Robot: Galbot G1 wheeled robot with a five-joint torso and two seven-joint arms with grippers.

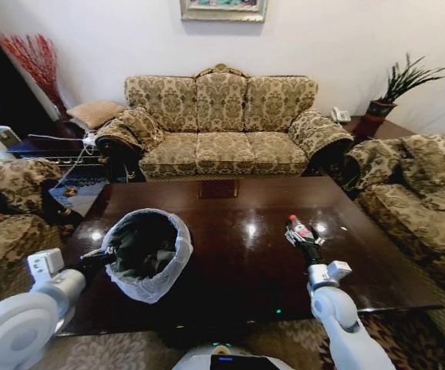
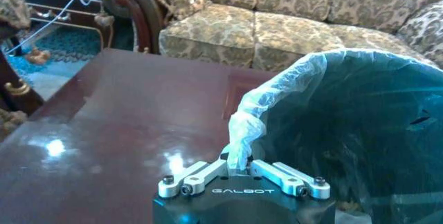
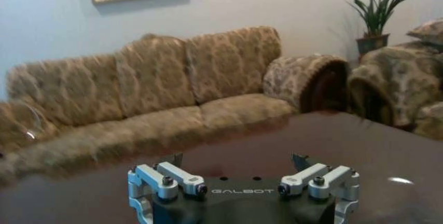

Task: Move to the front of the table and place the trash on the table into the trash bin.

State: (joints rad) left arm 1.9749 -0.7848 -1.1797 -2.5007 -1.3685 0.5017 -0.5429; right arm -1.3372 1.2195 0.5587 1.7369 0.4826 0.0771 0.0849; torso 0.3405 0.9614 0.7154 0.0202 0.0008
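The trash bin (image 1: 146,254), black with a white liner, rests tilted on the left part of the glossy dark table (image 1: 237,262), its mouth turned up toward me. My left gripper (image 1: 99,258) is shut on the bin's lined rim; the left wrist view shows its fingers (image 2: 239,164) pinching the white liner (image 2: 277,89). A clear bottle with a red cap and label (image 1: 296,229) sits right at the tip of my right gripper (image 1: 307,245). The right wrist view has that gripper (image 3: 237,159) open over the table (image 3: 360,141), with nothing between its fingers.
A three-seat patterned sofa (image 1: 222,123) stands behind the table. One armchair (image 1: 419,177) flanks it on the right and another (image 1: 6,200) on the left. A potted plant (image 1: 396,85) sits on a side table at the back right. My base (image 1: 222,358) is at the table's near edge.
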